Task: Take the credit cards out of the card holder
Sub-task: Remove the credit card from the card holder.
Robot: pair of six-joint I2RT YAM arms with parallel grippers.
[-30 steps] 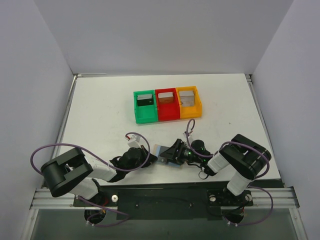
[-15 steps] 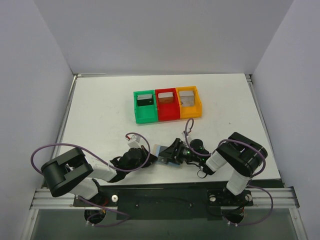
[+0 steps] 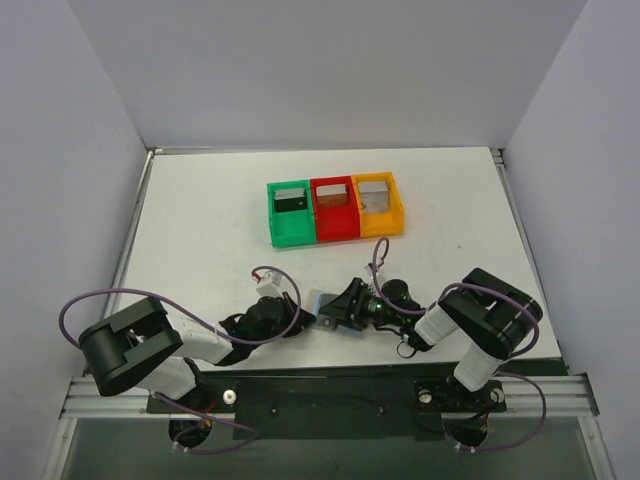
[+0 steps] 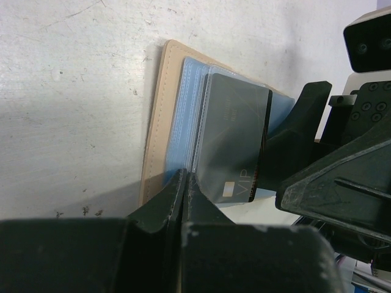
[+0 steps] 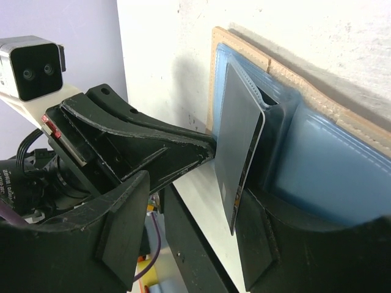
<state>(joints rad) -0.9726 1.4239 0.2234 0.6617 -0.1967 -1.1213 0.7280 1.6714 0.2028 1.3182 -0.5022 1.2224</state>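
Left gripper (image 4: 184, 178): fingers pressed together, only a thin seam between them, tips resting on the near border of the card holder (image 4: 156, 122), over its clear sleeves; cannot tell if any layer is nipped between them

Right gripper (image 3: 343, 308): jaws part open, one finger (image 5: 122, 232) on each side of the view. One dark grey credit card (image 4: 235, 137) with VIP lettering stands partly out of a bluish pocket, tilted up, its free edge in the gap between the jaws. It sits close to the finger on the holder side, contact not clear

The two grippers face each other tip to tip across the holder, very tight there

Card holder lies open and flat on the table (image 3: 200, 220), at the middle of the near edge, just in front of the arm bases

Green bin (image 3: 290, 235), red bin (image 3: 335, 232) and orange bin (image 3: 380, 226) stand in a touching row toward the far edge, centre, well apart from the holder. Each has a card-shaped piece at its far end

White table surface shows between holder and bins, and out to the left and right edges. Walls rise at the left, far and right edges
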